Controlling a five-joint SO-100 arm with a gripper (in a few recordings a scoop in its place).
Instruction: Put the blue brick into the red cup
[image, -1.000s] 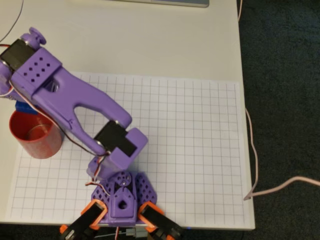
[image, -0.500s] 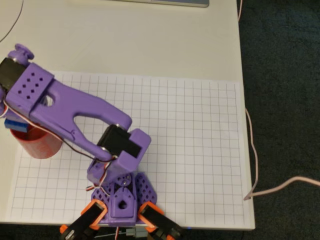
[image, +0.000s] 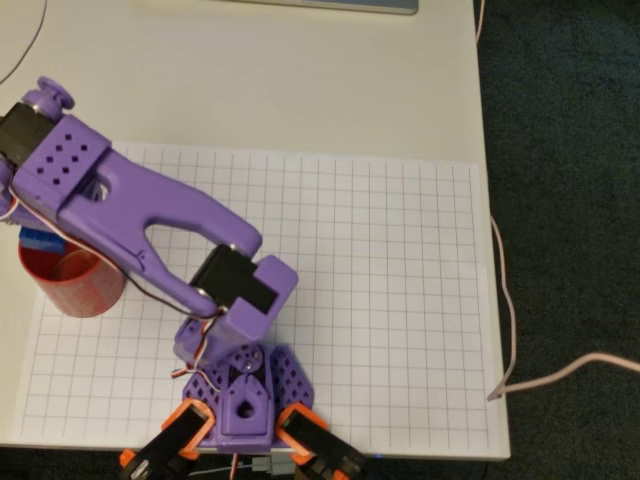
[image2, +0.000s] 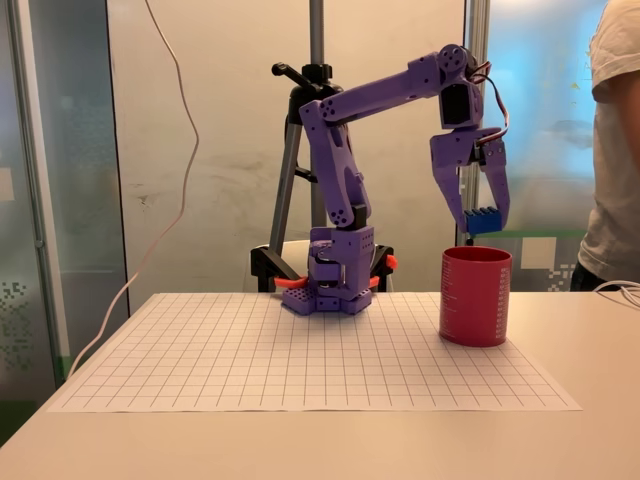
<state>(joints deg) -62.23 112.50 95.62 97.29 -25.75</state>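
Note:
The red cup (image2: 476, 296) stands upright at the right of the grid mat in the fixed view; from overhead the red cup (image: 72, 283) sits at the mat's left edge, partly under the purple arm. My gripper (image2: 482, 222) hangs directly above the cup's mouth, shut on the blue brick (image2: 483, 220), which is a short way above the rim. In the overhead view just a sliver of the blue brick (image: 38, 240) peeks out beside the wrist, over the cup's far rim.
The arm's base (image: 240, 390) is clamped at the mat's near edge in the overhead view. A white grid mat (image: 380, 300) covers the table. A cable (image: 505, 300) trails along the right edge. A person (image2: 615, 150) stands at the fixed view's right.
The wrist, already over the cup, shifted a little left and then eased slightly back; the blue brick stays held above the cup's mouth.

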